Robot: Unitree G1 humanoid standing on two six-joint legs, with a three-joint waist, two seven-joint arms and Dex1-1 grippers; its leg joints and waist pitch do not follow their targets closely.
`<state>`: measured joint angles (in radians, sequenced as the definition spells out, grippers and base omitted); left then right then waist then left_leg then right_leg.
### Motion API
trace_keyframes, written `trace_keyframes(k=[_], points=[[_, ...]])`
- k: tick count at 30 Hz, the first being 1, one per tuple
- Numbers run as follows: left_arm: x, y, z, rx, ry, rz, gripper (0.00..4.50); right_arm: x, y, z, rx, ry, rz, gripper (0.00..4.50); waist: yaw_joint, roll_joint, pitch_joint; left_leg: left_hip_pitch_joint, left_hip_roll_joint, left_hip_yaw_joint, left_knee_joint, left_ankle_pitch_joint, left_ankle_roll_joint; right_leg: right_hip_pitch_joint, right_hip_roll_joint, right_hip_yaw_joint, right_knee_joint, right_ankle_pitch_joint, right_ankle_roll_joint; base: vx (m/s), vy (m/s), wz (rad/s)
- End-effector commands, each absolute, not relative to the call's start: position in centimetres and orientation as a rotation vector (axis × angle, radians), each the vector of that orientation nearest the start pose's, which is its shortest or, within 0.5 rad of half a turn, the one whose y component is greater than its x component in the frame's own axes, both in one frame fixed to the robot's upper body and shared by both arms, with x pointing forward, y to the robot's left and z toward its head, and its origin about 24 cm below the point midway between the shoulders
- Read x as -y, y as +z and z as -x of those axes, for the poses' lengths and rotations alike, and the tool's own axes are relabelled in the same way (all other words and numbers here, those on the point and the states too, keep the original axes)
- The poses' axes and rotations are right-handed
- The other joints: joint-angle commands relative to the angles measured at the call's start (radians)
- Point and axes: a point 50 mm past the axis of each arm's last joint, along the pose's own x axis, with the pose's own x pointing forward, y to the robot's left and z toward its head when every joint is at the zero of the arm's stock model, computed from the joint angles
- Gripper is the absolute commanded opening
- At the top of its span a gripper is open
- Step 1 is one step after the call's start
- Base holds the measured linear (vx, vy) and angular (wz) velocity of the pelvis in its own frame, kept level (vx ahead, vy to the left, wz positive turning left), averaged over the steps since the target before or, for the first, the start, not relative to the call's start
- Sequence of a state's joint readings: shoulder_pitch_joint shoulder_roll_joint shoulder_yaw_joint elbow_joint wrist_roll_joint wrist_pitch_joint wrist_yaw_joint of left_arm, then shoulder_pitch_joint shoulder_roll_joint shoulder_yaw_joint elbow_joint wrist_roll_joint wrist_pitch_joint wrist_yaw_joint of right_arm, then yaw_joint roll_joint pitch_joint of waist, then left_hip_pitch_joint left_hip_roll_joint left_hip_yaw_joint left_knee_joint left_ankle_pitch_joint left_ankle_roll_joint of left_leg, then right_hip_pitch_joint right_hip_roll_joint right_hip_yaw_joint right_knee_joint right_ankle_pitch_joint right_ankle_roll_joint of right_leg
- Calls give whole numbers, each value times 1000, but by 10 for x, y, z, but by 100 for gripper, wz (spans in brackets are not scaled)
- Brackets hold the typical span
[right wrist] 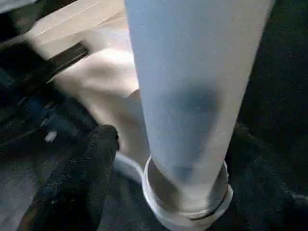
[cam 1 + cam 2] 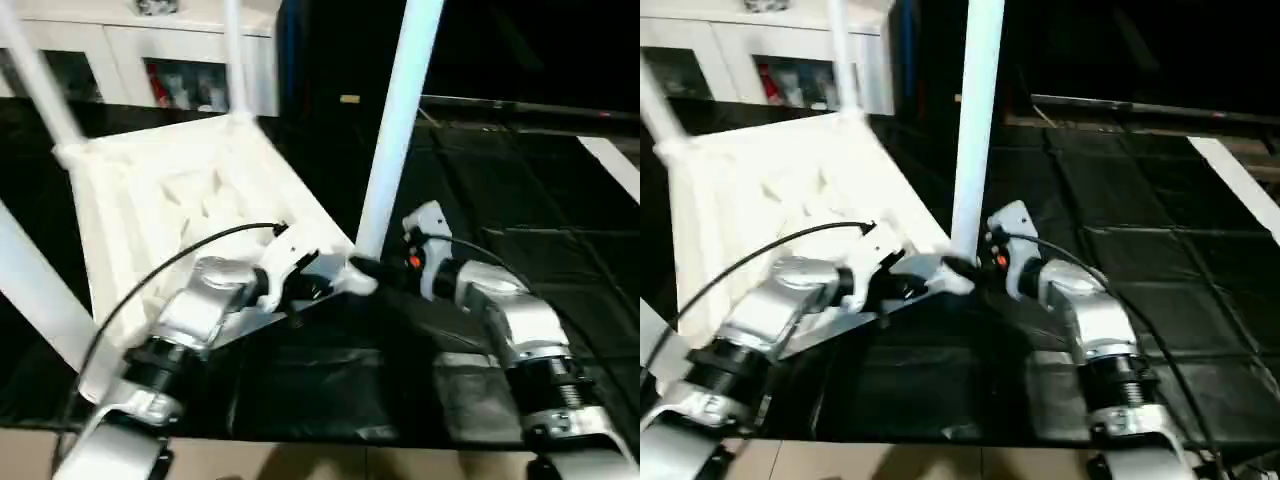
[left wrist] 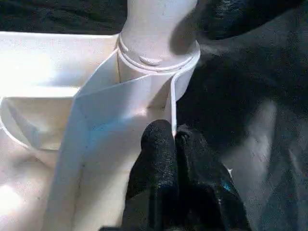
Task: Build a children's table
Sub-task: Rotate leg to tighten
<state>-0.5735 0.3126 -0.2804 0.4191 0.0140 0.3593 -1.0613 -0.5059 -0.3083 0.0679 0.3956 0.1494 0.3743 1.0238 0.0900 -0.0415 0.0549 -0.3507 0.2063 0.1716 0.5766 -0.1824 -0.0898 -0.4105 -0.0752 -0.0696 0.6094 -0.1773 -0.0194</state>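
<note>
At the bottom of the head views two silver forearms reach forward over a black, creased mat (image 2: pixel 330 390) that covers the worktop. The left gripper (image 3: pixel 172 137) has its two matte black fingers pressed together on the thin upright wall of the frame at the near corner of the children's table (image 2: pixel 170 200), one finger on each face of the wall. The table lies upside down in the centre-left of the frame, tilted, its underside a white plastic grid of ribs and hollow pockets inside a rectangular rim. At the gripped corner a round ringed collar holds a leg (image 2: pixel 398 120), a smooth white tapered tube rising to the top edge of the picture. The right gripper (image 2: pixel 365 268) sits at the foot of this leg; one black finger (image 1: pixel 79 180) shows just beside the collar, and the pair is not clamping the leg. Further legs stand at the far corners (image 2: pixel 236 55) and at the left edge (image 2: pixel 35 290). Beyond, in the upper left, stands a white glass-door cabinet (image 2: pixel 150 65). A pale strip (image 2: pixel 610 165) lies on the mat at right.
</note>
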Motion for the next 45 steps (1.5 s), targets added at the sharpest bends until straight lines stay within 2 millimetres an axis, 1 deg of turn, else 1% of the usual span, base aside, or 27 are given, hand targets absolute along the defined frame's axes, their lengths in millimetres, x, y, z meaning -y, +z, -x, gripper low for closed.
trace_keyframes(k=[1,2,3,7,8,9,10,11,12,13,16,19,21,22,23,24,26,27,28,33,36,39,40,41,43,44,45], points=[[-102,69,-313,-418,-1316,-347,0,143,67,-312,-358,1135,35,397,1,7,-66,5,23,3,-58,-159,59,58,-60,48,-69,-152,-209,0,0,0],[-107,68,-311,-436,-1366,-349,0,150,70,-312,-341,1166,66,397,4,6,-66,6,24,3,-58,-158,57,57,-61,48,-65,-134,-220,0,0,0],[-110,69,-310,-440,-1398,-356,0,155,72,-311,-332,1197,76,397,7,9,-67,4,24,2,-58,-161,55,58,-63,46,-63,-129,-228,0,0,0],[-119,71,-310,-459,-1471,-395,0,165,76,-306,-336,1328,122,397,20,7,-67,7,26,6,-56,-165,55,59,-60,46,-61,-117,-239,0,0,0],[-121,72,-310,-468,-1486,-402,0,166,77,-306,-333,1347,132,397,23,6,-66,7,26,6,-56,-172,56,58,-61,46,-62,-125,-240,0,0,0],[-122,72,-310,-471,-1502,-409,0,167,77,-306,-329,1364,125,397,24,3,-65,4,26,6,-57,-183,54,60,-62,45,-63,-155,-235,0,0,0],[-122,72,-310,-471,-1502,-409,0,167,77,-306,-329,1364,125,397,25,3,-65,3,26,5,-57,-184,52,61,-63,45,-62,-163,-233,0,0,0],[-123,73,-309,-477,-1522,-416,0,167,78,-306,-326,1382,122,397,24,-1,-64,1,27,4,-57,-186,47,61,-64,45,-64,-183,-226,0,0,0],[-125,73,-308,-494,-1568,-438,0,167,79,-306,-325,1436,114,397,25,-1,-65,3,27,3,-56,-191,47,60,-65,44,-64,-196,-224,0,0,0],[-126,73,-307,-500,-1577,-443,0,167,79,-305,-326,1449,112,371,25,2,-64,4,28,3,-57,-201,47,58,-66,44,-67,-220,-222,0,0,0],[-128,72,-306,-517,-1610,-466,0,165,78,-305,-340,1499,76,361,27,2,-64,5,29,4,-56,-197,47,56,-65,44,-65,-213,-229,0,0,0],[-128,71,-307,-515,-1622,-479,0,161,77,-306,-341,1523,70,327,32,2,-66,5,30,4,-56,-184,44,56,-65,45,-61,-197,-230,0,0,0],[-128,71,-307,-515,-1624,-481,0,158,75,-307,-347,1528,75,309,34,-1,-67,4,30,4,-55,-177,42,56,-66,44,-59,-186,-235,0,0,0],[-128,71,-307,-515,-1624,-482,0,156,73,-308,-355,1535,83,309,35,-1,-67,4,29,4,-55,-175,43,57,-66,45,-59,-185,-235,0,0,0],[-128,70,-307,-515,-1624,-482,0,156,73,-308,-357,1537,83,291,35,-1,-68,3,29,5,-54,-170,43,57,-66,44,-59,-182,-236,0,0,0],[-128,70,-307,-516,-1621,-481,0,156,72,-307,-363,1542,82,282,36,-1,-67,3,29,5,-55,-171,43,57,-66,44,-59,-183,-235,0,0,0],[-128,70,-308,-515,-1623,-482,0,154,71,-308,-367,1555,81,276,37,-1,-68,3,29,5,-54,-169,43,57,-66,44,-58,-182,-235,0,0,0],[-129,70,-308,-515,-1622,-482,0,154,71,-308,-368,1560,79,270,38,-4,-67,2,29,4,-55,-168,43,59,-66,44,-59,-191,-229,0,0,0],[-129,69,-308,-514,-1622,-482,0,153,70,-308,-369,1567,77,249,38,-4,-67,2,28,5,-54,-170,43,58,-66,44,-59,-197,-226,0,0,0],[-130,68,-309,-517,-1609,-485,0,150,69,-308,-374,1586,61,208,40,-5,-67,3,29,4,-55,-172,41,57,-67,45,-61,-217,-218,0,0,0],[-130,67,-310,-516,-1583,-476,0,149,68,-307,-371,1593,57,200,40,-4,-66,3,29,4,-56,-179,39,56,-67,44,-62,-228,-214,0,0,0],[-127,68,-315,-504,-1498,-405,0,146,65,-302,-360,1596,12,195,41,-5,-65,4,29,5,-55,-178,37,56,-66,46,-62,-227,-216,0,0,0],[-126,68,-316,-503,-1481,-385,0,145,65,-300,-357,1594,-3,195,43,-3,-65,5,29,5,-55,-184,38,55,-66,45,-63,-236,-215,0,0,0],[-125,68,-318,-497,-1446,-368,0,144,64,-300,-347,1566,-19,195,45,-5,-64,6,29,5,-56,-186,38,55,-65,45,-65,-241,-211,0,0,0],[-121,69,-321,-487,-1390,-332,0,141,62,-300,-322,1506,-41,195,47,-3,-63,10,30,6,-57,-203,33,50,-66,46,-68,-260,-210,0,0,0],[-117,70,-323,-479,-1343,-309,0,137,61,-300,-307,1459,-53,195,45,-5,-63,9,29,5,-58,-208,29,51,-66,46,-68,-269,-208,0,0,0],[-115,70,-324,-476,-1322,-300,0,135,60,-299,-301,1438,-57,195,42,-8,-61,5,26,0,-61,-216,19,55,-68,45,-73,-317,-181,0,0,0]])
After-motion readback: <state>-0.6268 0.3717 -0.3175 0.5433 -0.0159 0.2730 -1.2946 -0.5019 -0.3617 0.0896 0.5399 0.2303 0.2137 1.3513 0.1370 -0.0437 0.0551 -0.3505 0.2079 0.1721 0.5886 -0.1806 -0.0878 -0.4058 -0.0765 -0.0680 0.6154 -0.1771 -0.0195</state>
